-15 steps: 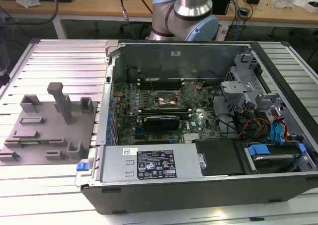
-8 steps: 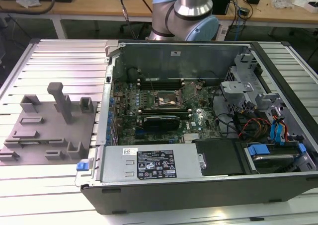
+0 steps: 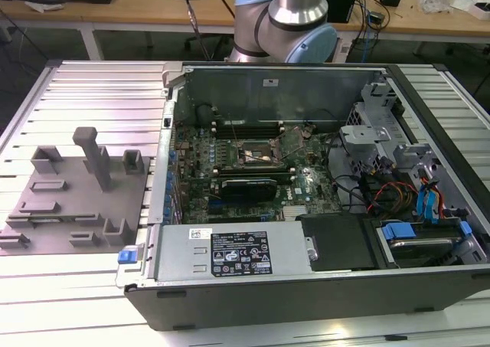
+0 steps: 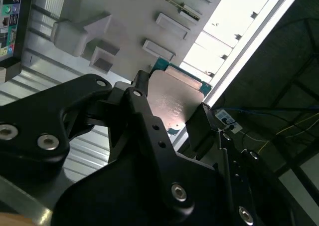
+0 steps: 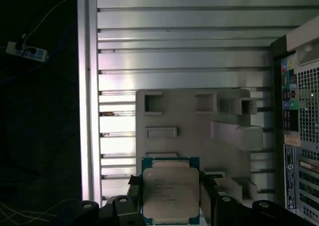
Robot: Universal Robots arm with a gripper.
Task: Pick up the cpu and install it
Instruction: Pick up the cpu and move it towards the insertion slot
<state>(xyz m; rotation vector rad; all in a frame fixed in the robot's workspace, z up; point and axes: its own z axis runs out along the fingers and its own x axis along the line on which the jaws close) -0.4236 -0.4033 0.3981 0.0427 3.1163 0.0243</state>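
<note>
The cpu (image 5: 170,192) is a flat square chip with a silvery top and a green-blue rim. It sits between the two black fingers of my gripper (image 5: 170,202), which is shut on its opposite edges. In the second wrist view the cpu (image 4: 174,99) shows the same grip, with the gripper (image 4: 172,104) holding it in the air. Well below it lies the grey fixture plate (image 5: 199,131) with raised blocks and slots. In the exterior view the open socket (image 3: 256,152) sits on the motherboard inside the open computer case (image 3: 291,286), and the arm (image 3: 287,18) rises behind the case.
The grey fixture plate (image 3: 76,201) lies on the ribbed metal table (image 3: 84,94), to the exterior view's left of the case. Drive cages and cables (image 3: 398,178) fill the case's right side. A power supply (image 3: 230,251) runs along its front. The case wall (image 5: 299,136) borders the fixture.
</note>
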